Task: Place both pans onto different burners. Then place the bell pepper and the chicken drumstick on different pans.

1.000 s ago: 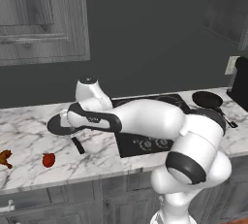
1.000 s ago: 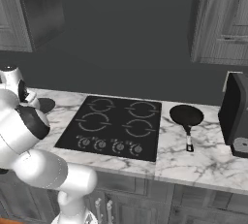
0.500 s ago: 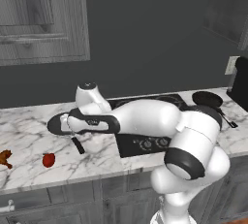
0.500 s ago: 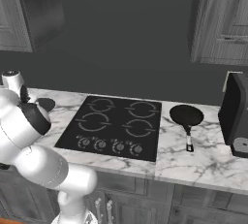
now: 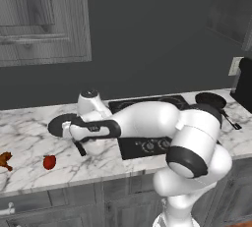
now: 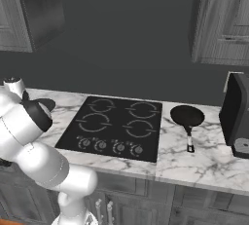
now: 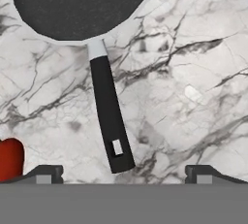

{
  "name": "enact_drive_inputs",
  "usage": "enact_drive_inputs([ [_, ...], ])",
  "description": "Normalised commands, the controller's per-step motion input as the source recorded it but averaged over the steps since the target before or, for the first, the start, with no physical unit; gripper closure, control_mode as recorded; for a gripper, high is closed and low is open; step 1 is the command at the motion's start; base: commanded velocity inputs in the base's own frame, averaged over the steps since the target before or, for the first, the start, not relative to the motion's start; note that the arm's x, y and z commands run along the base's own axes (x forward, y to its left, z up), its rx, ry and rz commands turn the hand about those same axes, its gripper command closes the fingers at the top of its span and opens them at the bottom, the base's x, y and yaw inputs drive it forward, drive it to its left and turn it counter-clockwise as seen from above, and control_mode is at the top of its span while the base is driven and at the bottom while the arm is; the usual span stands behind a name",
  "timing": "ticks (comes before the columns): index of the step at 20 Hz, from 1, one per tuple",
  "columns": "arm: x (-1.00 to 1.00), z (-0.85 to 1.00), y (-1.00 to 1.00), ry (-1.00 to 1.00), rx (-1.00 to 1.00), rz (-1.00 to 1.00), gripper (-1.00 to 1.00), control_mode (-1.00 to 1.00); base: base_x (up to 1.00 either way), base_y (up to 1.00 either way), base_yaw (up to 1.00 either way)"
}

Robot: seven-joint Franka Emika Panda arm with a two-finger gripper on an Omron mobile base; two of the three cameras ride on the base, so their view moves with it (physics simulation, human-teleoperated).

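Observation:
One pan, dark with a pale rim, lies on the marble counter left of the cooktop, its black handle pointing toward me. My gripper hangs open just above the handle's end, with a fingertip on each side and nothing held. In the left base view the gripper sits over that pan. The red bell pepper lies near the counter's front, and the chicken drumstick is at the far left edge. The second pan rests right of the burners.
A dark coffee machine stands at the counter's right end, close to the second pan. Grey cabinets hang above both sides. The cooktop's knobs run along its front edge.
My hand has sunk slightly toward the left pan's handle. The jaws have stayed open, and no object has moved.

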Motion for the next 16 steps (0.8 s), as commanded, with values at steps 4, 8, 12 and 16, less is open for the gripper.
enact_drive_inputs([
  [4, 0.00, -0.12, 0.11, 0.00, 0.00, 0.00, -1.00, -1.00, 0.00, 0.00, 0.00],
  [8, 0.02, -0.09, 0.17, 0.00, 0.00, 0.00, -1.00, -1.00, 0.00, 0.00, 0.00],
  [12, 0.11, -0.04, 0.08, 0.00, 0.00, 0.00, -1.00, -1.00, 0.00, 0.00, 0.00],
  [16, 0.16, 0.00, 0.00, 0.00, 0.00, 0.00, -1.00, -1.00, 0.00, 0.00, 0.00],
])
